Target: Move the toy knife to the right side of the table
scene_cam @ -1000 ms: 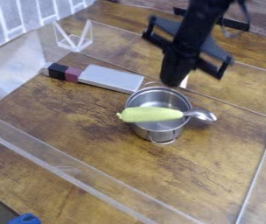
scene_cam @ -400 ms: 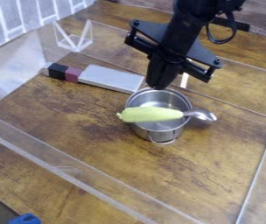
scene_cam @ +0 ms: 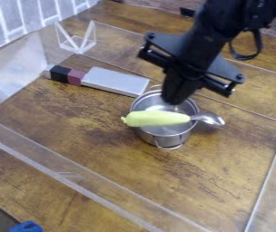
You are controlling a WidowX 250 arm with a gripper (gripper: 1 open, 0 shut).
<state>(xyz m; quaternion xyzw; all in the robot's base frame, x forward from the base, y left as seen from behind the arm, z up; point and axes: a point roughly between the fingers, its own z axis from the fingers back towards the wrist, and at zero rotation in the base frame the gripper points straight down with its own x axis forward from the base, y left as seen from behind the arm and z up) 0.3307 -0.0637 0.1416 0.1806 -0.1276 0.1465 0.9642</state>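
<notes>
The end effector [scene_cam: 177, 94], fingers pinched narrow and empty, has dropped toward frame centre over the pot [scene_cam: 167, 129], while the toy knife [scene_cam: 99, 80] stays untouched at upper left.

Small steel pot [scene_cam: 167, 130] near mid-frame — round, shiny, upright. A spoon with a thick yellow-green handle lies across its rim, tipped slightly, one end jutting past the left edge. The spoon's steel head [scene_cam: 210, 120] sticks out to the right, level with the rim. Clear acrylic stand [scene_cam: 75, 37] at the far left corner — V-shaped, upright, well apart from the pot. Small blue object [scene_cam: 25, 227] at the bottom edge, outside the near wall; too cut off to identify.
</notes>
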